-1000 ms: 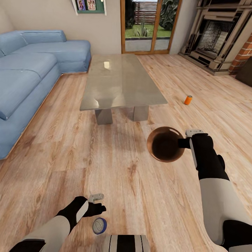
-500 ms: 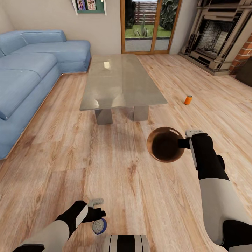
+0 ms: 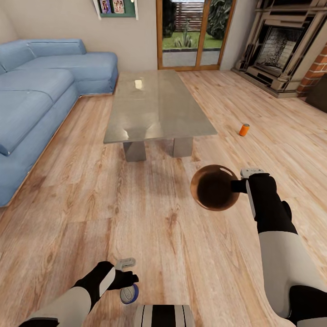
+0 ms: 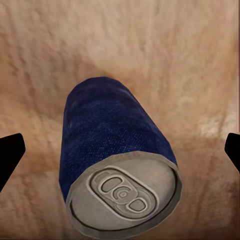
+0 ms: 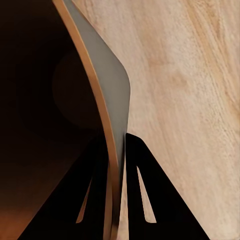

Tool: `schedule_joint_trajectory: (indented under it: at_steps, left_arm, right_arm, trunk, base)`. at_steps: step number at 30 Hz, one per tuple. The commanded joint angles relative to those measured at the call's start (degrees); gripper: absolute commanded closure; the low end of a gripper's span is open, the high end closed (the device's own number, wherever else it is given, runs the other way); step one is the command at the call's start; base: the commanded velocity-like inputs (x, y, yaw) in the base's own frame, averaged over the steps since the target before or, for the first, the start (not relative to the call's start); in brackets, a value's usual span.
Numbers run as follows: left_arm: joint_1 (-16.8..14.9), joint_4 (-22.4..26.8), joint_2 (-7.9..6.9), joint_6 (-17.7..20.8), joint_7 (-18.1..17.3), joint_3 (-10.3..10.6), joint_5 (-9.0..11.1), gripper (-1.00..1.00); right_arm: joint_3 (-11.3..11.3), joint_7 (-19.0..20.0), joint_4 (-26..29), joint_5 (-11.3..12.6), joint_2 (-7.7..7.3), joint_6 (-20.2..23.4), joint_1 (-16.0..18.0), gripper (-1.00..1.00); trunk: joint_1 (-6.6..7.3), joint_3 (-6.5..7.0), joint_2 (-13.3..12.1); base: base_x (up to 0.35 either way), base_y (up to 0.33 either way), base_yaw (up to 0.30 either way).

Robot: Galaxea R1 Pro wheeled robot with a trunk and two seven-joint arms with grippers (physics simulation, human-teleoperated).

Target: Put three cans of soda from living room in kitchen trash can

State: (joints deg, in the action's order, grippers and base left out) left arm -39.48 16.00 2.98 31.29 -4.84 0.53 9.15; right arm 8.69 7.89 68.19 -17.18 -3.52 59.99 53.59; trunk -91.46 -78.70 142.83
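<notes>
No brand or lettering can be read on the blue soda can [image 4: 117, 165]; it stands upright on the wood floor [image 3: 163, 236], plain dark blue with a grey pull-tab end, at about 6 o'clock by the robot's base. The left gripper [image 3: 129, 279] hovers over it, jaws spread wide on either side, not touching. The right gripper [image 5: 116, 195] is clamped on the rim of the copper-brown trash can [image 3: 214, 187], held up at 3 o'clock. An orange soda can [image 3: 244, 130] stands on the floor at 1 o'clock, to the right of the glass coffee table [image 3: 156, 106]. A blue corner sofa [image 3: 41, 91] sits at 10 o'clock and the fireplace [image 3: 284, 47] at 2 o'clock.
</notes>
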Motion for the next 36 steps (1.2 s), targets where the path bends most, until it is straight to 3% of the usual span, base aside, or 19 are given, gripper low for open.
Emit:
schedule_joint_trajectory:
  at_steps: [1,36]
  left_arm:
    - [0.0,0.0,0.07,0.0,0.0,0.0,0.0,-1.00]
    - [0.1,-3.3,0.62,-1.6,0.1,0.0,-0.2,-1.00]
  right_arm:
    - [0.0,0.2,0.0,0.2,0.00,0.0,0.0,1.00]
    - [0.1,0.2,0.0,0.2,0.00,0.0,0.0,1.00]
  trunk:
    - [0.01,0.01,0.0]
    - [0.01,0.01,0.0]
  base:
    - [0.000,0.000,0.000]
    - [0.000,0.000,0.000]
